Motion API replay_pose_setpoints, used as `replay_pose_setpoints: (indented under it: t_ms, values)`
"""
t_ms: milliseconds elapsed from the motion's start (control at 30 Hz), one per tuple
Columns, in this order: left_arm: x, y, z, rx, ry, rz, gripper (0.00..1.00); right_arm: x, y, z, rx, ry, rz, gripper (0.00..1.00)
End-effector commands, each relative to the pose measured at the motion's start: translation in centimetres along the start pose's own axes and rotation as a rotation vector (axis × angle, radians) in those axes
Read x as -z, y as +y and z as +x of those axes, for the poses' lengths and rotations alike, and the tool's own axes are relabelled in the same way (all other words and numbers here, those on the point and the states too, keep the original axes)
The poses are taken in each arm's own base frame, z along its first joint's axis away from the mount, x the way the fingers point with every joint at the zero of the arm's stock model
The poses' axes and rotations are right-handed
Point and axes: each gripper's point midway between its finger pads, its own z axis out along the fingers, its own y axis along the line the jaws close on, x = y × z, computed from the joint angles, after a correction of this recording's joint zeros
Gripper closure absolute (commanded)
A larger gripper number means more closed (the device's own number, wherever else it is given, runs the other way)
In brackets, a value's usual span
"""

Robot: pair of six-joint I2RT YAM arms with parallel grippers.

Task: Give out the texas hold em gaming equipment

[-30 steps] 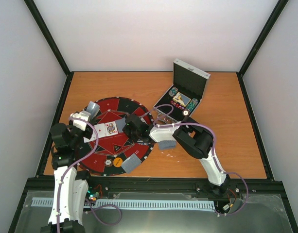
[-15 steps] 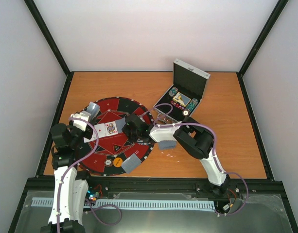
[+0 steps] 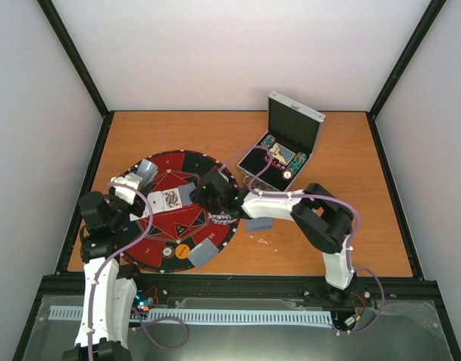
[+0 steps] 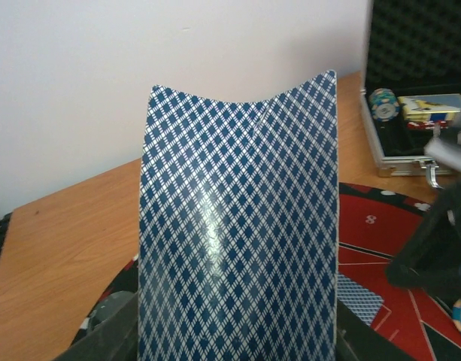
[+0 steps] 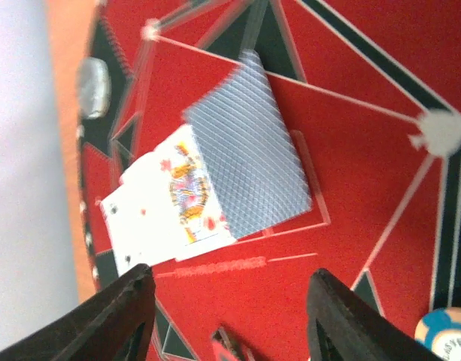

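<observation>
The left claw [image 4: 238, 342] is pinching a bowed blue-diamond-backed playing card [image 4: 238, 210] over the far-left edge of the round red-and-black mat [image 4: 369, 235] while the right claw [image 5: 238, 308] is hanging wide open, empty, above the centre's face-down grey card [image 5: 249, 162], so laying the bowed one flat before letting go is looking wisest.

The right arm [image 3: 324, 222] is stretched out more than a second ago. Its elbow, which was folded close beside the right rim of the mat [image 3: 186, 160], now sits well further out to the mat's right. The white forearm link lies longer and flatter between the elbow and the mat. The right gripper [image 3: 205, 195], over the mat's middle, is a touch nearer the mat's far-right rim than before. The grey-backed card [image 3: 258, 224], just off the mat's right rim, was partly covered by the forearm and still is.
</observation>
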Motion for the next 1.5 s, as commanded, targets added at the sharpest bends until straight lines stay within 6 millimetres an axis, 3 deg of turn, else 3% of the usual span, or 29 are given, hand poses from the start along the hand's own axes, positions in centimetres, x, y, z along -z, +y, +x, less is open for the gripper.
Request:
replay_pose_setpoints:
  t_ms: [0,133,267,367,467,700,967,1133,1333,1467]
  values:
    - [0.2,-2.3,-0.5,-0.029,-0.043,0.121,0.6,6.3,4.9,-3.7,0.316,-0.164,-0.073,0.38]
    - [0.4,-4.0,-0.5,-0.04,-0.06,0.218,0.6,11.5,7.2,-7.0,0.617,-0.297,-0.032,0.2]
    - [1.5,-6.9,0.0,-0.15,-0.074,0.373,0.6,14.8,9.9,-7.7,0.909,-0.184,-0.163,0.05]
    - [2.1,-7.6,0.6,-0.337,-0.08,0.404,0.6,17.1,12.3,-6.4,1.079,-0.054,-0.311,0.01]
    - [1.9,-7.3,0.7,-0.388,-0.06,0.403,0.6,18.6,14.5,-2.8,1.189,0.097,-0.517,0.0]
    - [2.1,-7.8,-0.1,-0.389,-0.084,0.448,0.6,16.3,15.7,1.1,1.244,0.267,-0.611,0.01]
    - [2.1,-7.7,-0.4,-0.374,-0.079,0.449,0.6,12.4,16.0,3.6,1.277,0.391,-0.606,0.06]
    - [2.1,-7.6,-0.6,-0.371,-0.087,0.445,0.6,10.1,14.6,3.0,1.281,0.402,-0.495,0.18]
    - [2.0,-7.5,-0.6,-0.37,-0.091,0.434,0.6,10.2,13.8,1.8,1.286,0.378,-0.426,0.34]
    - [2.0,-7.5,-0.6,-0.368,-0.095,0.433,0.6,10.5,13.9,1.3,1.29,0.355,-0.408,0.5]
